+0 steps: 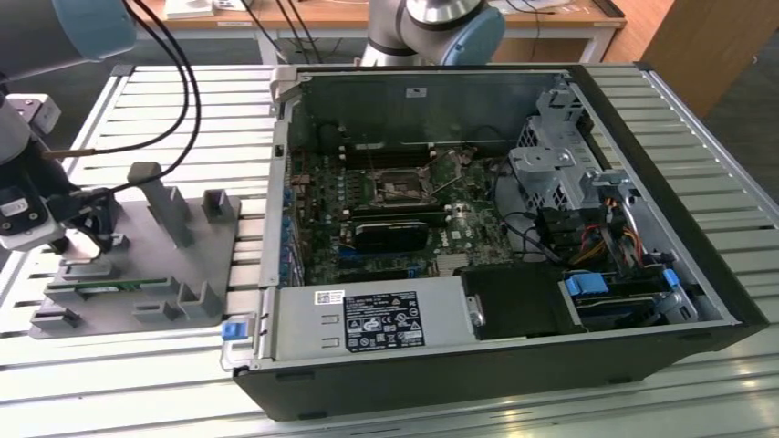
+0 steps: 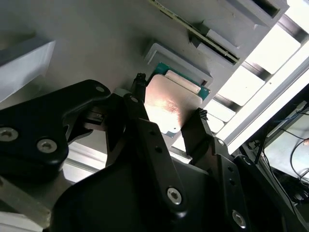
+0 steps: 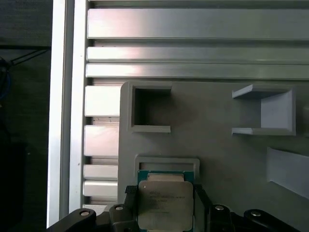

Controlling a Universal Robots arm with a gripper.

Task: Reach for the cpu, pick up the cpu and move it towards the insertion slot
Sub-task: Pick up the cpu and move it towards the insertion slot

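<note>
While the reach looks done, we judge the carry not yet begun: the end effector [image 2: 169, 98] grips the cpu [image 3: 165, 205] by two opposite edges (low over its grey holder [image 3: 227, 145]), and the insertion slot [image 1: 399, 189] lies well away from it.

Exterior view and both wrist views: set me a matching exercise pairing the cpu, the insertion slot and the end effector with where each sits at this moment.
Things:
1. cpu
2. insertion slot
3. end effector

Places:
A. inside the open computer case
B. seated in a pocket of the grey fixture
C. directly over the cpu, at the exterior view's left

Pairs: 1-B, 2-A, 3-C.
</note>
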